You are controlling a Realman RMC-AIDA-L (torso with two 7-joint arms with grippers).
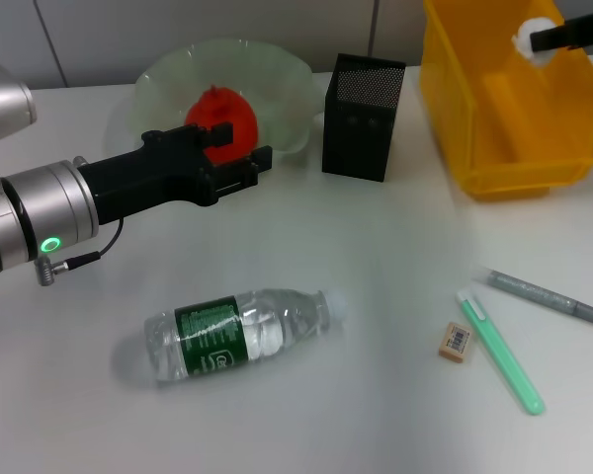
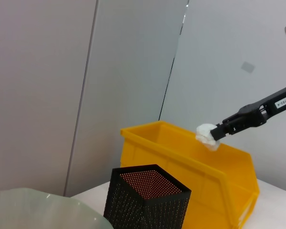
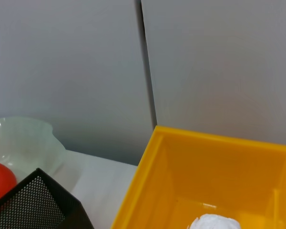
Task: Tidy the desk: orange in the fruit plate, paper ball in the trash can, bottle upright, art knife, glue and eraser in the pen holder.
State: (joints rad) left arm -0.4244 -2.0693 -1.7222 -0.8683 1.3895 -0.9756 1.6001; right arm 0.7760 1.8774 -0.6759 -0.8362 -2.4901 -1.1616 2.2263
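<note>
The right gripper (image 1: pixel 536 39) holds the paper ball (image 1: pixel 530 36) in closed jaws directly above the open trash can (image 1: pixel 514 148), so release drops it inside; the left gripper (image 1: pixel 239 148), jaws apart, hovers at the orange (image 1: pixel 220 114) in the fruit plate (image 1: pixel 168 74).

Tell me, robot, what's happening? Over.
Right gripper shut on paper ball above trash can. Left gripper by orange in plate. Bottle lying down.
</note>
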